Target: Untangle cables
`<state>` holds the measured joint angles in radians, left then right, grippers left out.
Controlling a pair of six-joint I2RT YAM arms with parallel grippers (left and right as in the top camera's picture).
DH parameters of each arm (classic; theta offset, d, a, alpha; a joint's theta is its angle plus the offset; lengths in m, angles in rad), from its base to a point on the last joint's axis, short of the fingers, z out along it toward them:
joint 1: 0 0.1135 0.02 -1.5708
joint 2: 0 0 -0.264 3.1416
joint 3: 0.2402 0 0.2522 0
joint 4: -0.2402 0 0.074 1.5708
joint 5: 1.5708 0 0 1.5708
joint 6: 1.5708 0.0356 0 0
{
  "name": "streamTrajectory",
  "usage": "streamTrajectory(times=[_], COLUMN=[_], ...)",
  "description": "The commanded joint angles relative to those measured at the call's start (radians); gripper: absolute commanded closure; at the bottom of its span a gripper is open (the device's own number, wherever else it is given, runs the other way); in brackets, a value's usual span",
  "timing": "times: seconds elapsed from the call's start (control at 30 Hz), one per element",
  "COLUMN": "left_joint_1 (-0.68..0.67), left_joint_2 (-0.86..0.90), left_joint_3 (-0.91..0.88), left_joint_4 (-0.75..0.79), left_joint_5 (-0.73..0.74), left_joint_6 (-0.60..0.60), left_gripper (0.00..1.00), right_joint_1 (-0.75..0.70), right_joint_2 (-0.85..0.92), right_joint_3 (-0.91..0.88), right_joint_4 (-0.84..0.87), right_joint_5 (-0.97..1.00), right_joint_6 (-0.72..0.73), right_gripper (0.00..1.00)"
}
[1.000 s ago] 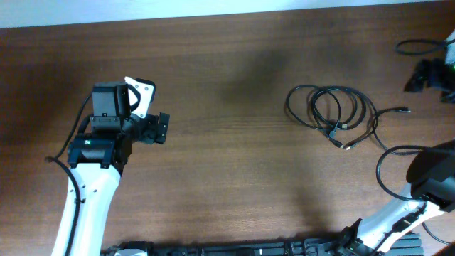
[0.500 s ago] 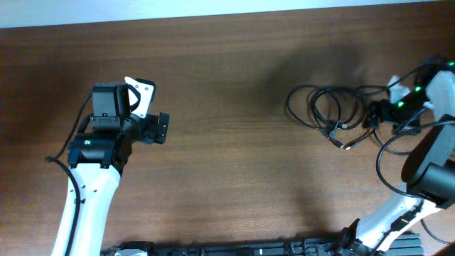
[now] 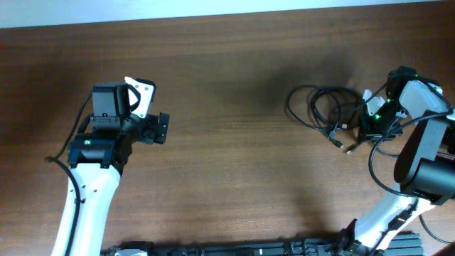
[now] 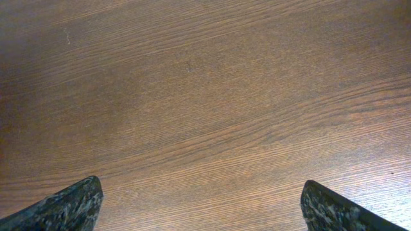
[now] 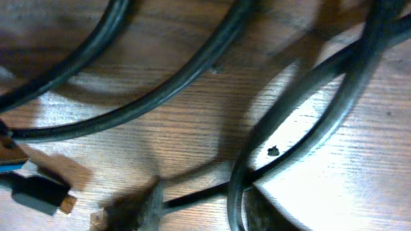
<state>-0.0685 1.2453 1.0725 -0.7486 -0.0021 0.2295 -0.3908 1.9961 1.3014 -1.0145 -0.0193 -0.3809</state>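
Observation:
The cables (image 3: pixel 334 107) are thin black cords lying in loose overlapping loops at the table's right side, with small plug ends (image 3: pixel 347 146) at their near edge. My right gripper (image 3: pixel 370 122) is down on the right rim of the bunch. In the right wrist view its blurred fingers (image 5: pixel 138 208) stand narrowed but still apart on either side of a cable strand (image 5: pixel 239 192), with bare wood showing between them. A plug (image 5: pixel 42 196) lies at lower left there. My left gripper (image 3: pixel 162 128) hovers far to the left, wide open (image 4: pixel 205 208) over bare wood.
The right arm's own black wire (image 3: pixel 380 174) hangs in a loop above the table to the right of the bunch. Dark base hardware (image 3: pixel 249 250) runs along the near edge. A pale strip (image 3: pixel 213 8) marks the table's far edge.
My right arm came in from the far right edge and dropped onto the right side of the cable bunch, and its jaws narrowed. The loops shifted slightly. The left arm has not moved.

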Motion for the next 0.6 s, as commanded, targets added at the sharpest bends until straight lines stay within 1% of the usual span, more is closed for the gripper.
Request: streamTrajectory(times=[0.0, 0.27, 0.3, 0.33, 0.4, 0.43, 0.57], left_joint_1=[0.006, 0.006, 0.006, 0.006, 0.006, 0.006, 0.006], left_joint_2=[-0.011, -0.011, -0.011, -0.011, -0.011, -0.011, -0.011], left_joint_3=[0.003, 0.003, 0.003, 0.003, 0.003, 0.003, 0.003], left_joint_4=[0.002, 0.002, 0.002, 0.002, 0.002, 0.002, 0.002], left_joint_5=[0.014, 0.014, 0.014, 0.014, 0.014, 0.014, 0.014], left_joint_6=[0.011, 0.011, 0.011, 0.011, 0.011, 0.011, 0.011], left_gripper=[0.01, 0.01, 0.01, 0.01, 0.01, 0.01, 0.01], right_joint_1=[0.004, 0.004, 0.005, 0.005, 0.005, 0.005, 0.003], right_joint_2=[-0.009, -0.009, -0.009, -0.009, -0.009, -0.009, -0.009], right_joint_3=[-0.014, -0.014, -0.014, -0.014, -0.013, -0.009, 0.034], right_joint_4=[0.01, 0.029, 0.029, 0.027, 0.026, 0.019, -0.056], right_joint_5=[0.009, 0.005, 0.005, 0.004, -0.026, -0.053, -0.008], right_joint_6=[-0.007, -0.004, -0.003, -0.004, -0.004, -0.004, -0.009], right_gripper=[0.95, 0.96, 0.94, 0.9, 0.78, 0.75, 0.73])
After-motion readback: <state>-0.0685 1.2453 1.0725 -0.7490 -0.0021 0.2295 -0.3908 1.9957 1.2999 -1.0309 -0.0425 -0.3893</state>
